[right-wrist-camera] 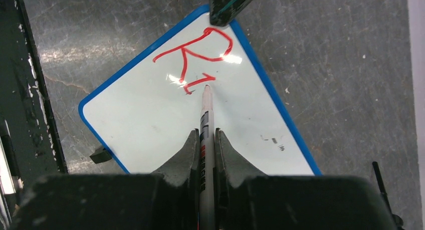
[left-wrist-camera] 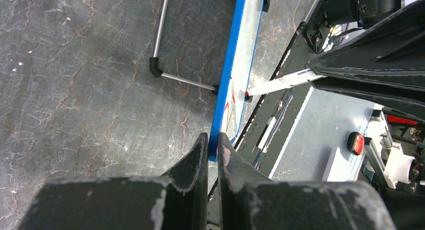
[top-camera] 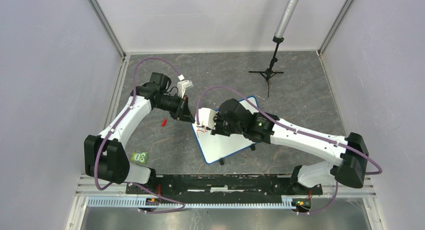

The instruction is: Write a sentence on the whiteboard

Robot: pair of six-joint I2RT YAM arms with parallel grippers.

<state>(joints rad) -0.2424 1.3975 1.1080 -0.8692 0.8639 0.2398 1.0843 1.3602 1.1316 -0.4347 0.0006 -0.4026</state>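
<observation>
The whiteboard (top-camera: 226, 146) stands propped up at a tilt on the dark marbled table (top-camera: 300, 99), turned at a slant, roughly midway between the two arms. The left gripper (left-wrist-camera: 213, 140) reaches in from the left, and its fingers are pressed together on the board's blue rim, pinching the edge near one corner. The right gripper (right-wrist-camera: 205, 137) hangs over the white surface, its two fingers clamped on a white marker (right-wrist-camera: 206, 112) that runs straight out between them. The marker's tip rests on the board, just beside the red strokes. Of the sentence (right-wrist-camera: 193, 57), only a large red R shows, with a short hooked stroke beneath it, written close to the corner the left gripper holds. A few faint dark smudges mark the board further along.

On the table to the left of the board, under the left arm, lies a small red piece (top-camera: 163, 122), possibly the marker's cap, though it is too small to be sure. A black tripod stand (top-camera: 269, 73) is at the far side, well apart from the board. A small green card (top-camera: 141, 157) lies near the left arm's base.
</observation>
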